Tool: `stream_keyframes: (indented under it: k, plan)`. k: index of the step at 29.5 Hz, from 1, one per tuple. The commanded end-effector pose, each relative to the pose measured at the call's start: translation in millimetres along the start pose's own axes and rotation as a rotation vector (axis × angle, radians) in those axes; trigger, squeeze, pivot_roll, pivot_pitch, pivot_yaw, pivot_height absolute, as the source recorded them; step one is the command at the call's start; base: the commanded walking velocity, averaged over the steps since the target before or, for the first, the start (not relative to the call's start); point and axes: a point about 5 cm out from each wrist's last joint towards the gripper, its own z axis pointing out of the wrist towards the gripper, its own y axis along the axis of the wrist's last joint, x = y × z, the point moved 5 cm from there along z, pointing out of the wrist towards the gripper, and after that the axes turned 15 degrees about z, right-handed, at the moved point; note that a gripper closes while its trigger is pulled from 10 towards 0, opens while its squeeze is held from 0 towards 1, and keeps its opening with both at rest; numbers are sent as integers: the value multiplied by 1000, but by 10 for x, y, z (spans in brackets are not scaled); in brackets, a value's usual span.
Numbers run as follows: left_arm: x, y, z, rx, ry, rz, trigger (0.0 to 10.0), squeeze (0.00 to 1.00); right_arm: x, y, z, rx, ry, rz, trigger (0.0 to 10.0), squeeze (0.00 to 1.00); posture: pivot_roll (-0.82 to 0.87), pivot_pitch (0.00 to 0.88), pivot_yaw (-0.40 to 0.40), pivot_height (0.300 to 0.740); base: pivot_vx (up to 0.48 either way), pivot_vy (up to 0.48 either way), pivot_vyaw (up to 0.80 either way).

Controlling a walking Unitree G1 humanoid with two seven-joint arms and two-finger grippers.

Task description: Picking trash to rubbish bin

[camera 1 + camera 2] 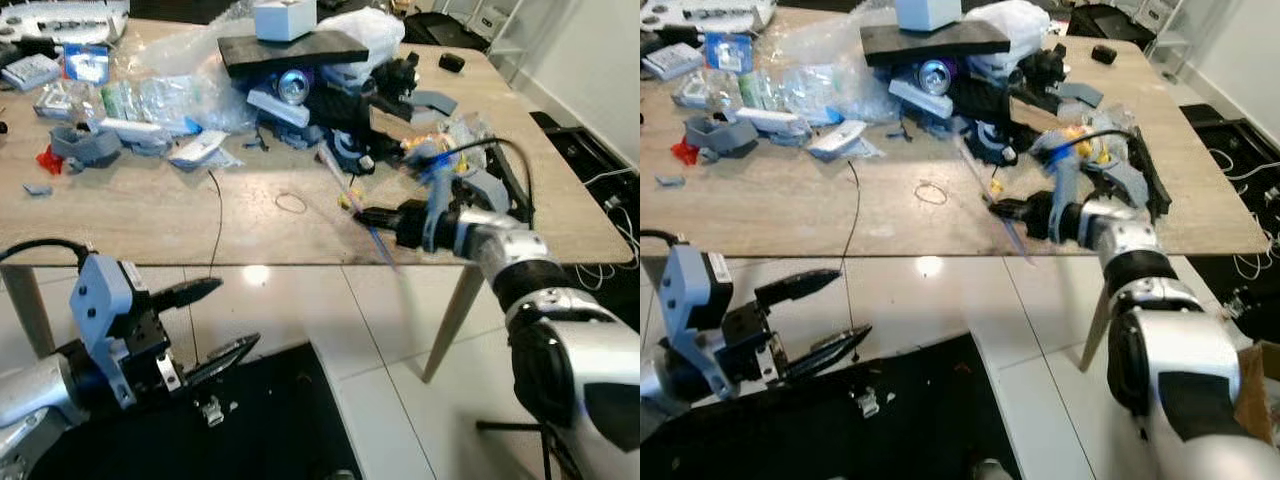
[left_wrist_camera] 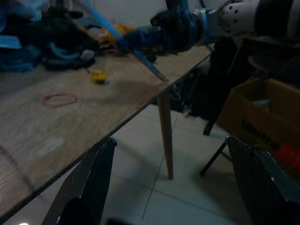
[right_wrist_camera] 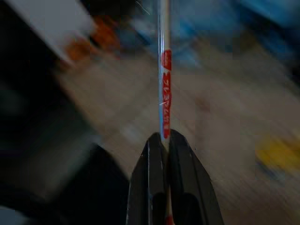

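In right hand (image 3: 165, 145): thin straw (image 3: 165, 70) (printed wrapper)

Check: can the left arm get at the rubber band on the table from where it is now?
Probably yes. The left pincer is open below the table edge, holding nothing, and the rubber band lies on bare wood near that edge. It must first rise above the tabletop; a thin black cable runs close by.

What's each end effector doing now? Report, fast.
Left end effector: open, empty, below the table edge.
Right end effector: closed on a thin wrapped stick over the table.
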Motion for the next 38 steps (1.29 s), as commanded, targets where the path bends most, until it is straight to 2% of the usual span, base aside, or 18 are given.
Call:
stream_keyframes:
  k: [1,2,3,4,7,9,11,12,15,18,20,22,24,28,30,32,38]
  plan:
    - [-76,1,25,-21,-11,-19,10000,0,9,-63,-78,-24,55,57,0,0,90,300,-77,740,0,0,0]
    - [-75,-3,30,-22,-10,-20,10000,0,16,-78,-79,-27,67,64,1608,0,88,297,-78,740,0,0,0]
    - [-75,-3,30,-22,-10,-20,10000,0,16,-78,-79,-27,67,64,1608,0,88,297,-78,740,0,0,0]
    - [-77,-29,50,-28,-8,-31,10000,0,54,-279,-64,-57,151,139,10000,0,84,279,-78,740,0,0,0]
    - [-35,-65,62,-44,8,-54,10000,0,64,-587,-36,-127,193,241,10000,0,76,254,-71,740,0,0,0]
    - [-20,-64,64,-54,15,-65,10000,0,65,-643,-27,-150,194,269,10000,0,76,254,-71,740,0,0,0]
    - [-21,-45,121,-94,10,-86,10000,0,102,-837,-1,-183,213,334,10000,0,57,220,-67,740,0,0,0]
    - [-21,-45,121,-94,10,-86,10000,0,102,-837,-1,-183,213,334,10000,0,57,220,-67,740,0,0,0]
    - [-25,-78,245,-143,22,-131,10000,0,217,-1036,43,-248,273,411,10000,0,33,188,-56,740,0,0,0]
    - [-24,-99,273,-152,29,-145,10000,0,240,-1072,58,-262,280,422,10000,0,33,188,-56,740,0,0,0]
    - [-44,-337,330,-123,60,-232,10000,0,207,-1213,120,-267,212,453,10000,0,8,159,-46,740,0,0,0]
    - [-121,-615,324,-75,79,-330,10000,0,221,-1323,155,-254,173,462,10000,0,-1,148,-43,740,0,0,0]
    - [-164,-737,283,-67,98,-400,10000,0,231,-1418,189,-231,125,442,10000,0,-6,137,-37,740,0,0,0]
    - [-166,-804,235,-69,126,-440,10000,0,229,-1502,219,-213,69,422,10000,0,-4,130,-31,740,0,0,0]
    - [-184,-1034,159,9,168,-469,10000,0,173,-1611,242,-188,-13,414,10000,0,-7,125,-25,740,0,0,0]
    - [-183,-1124,130,33,192,-480,10000,0,137,-1678,238,-164,-56,393,10000,0,-5,126,-23,740,0,0,0]
    - [-139,-1235,143,33,257,-476,10000,0,3,-1833,178,-135,-180,404,10000,0,0,131,-27,740,0,0,-788]
